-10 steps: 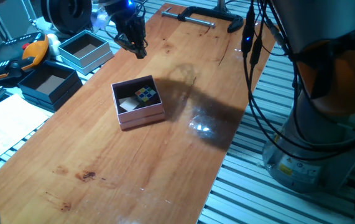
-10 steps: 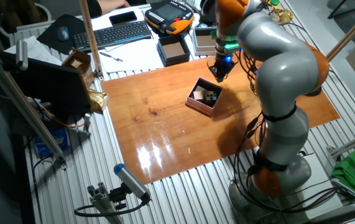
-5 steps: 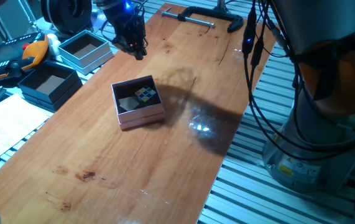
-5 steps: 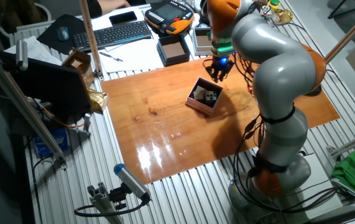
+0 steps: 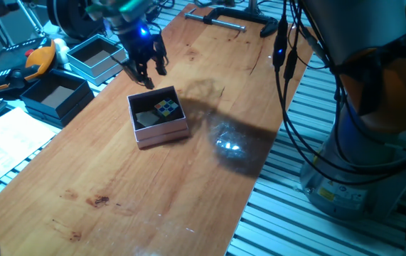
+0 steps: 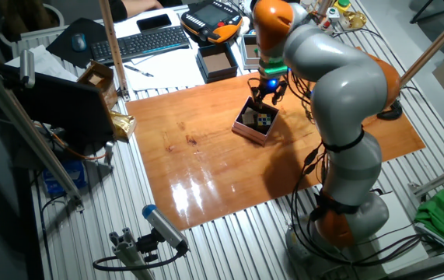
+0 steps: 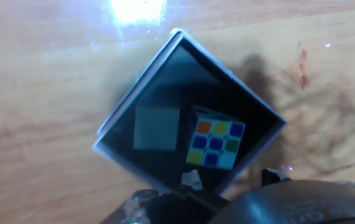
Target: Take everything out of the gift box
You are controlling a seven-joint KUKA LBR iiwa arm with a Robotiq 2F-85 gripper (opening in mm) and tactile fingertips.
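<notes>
Gift box (image 5: 158, 116), pale pink outside and dark inside, on the wooden table (image 5: 188, 185), lying just below and in front of the gripper (image 5: 144, 70). Contents, both still inside: puzzle cube (image 7: 215, 144), multicoloured, and a pale beige-grey block (image 7: 156, 128) just beside it, seemingly not touching. Handling, as judged: both items look rigid, light and smooth-faced, unlikely to crush; the cube's glossy stickers may slip, so a hold across two opposite flat sides, fingers reaching down into the gaps by the walls, seems soundest. The box is light card and could lift or slide with the item. Gripper: fingers stand apart and hold nothing in one fixed view. Change from a second ago: the hand was farther back beyond the box's far corner and has since come across and down toward it; box and contents lie as before.
</notes>
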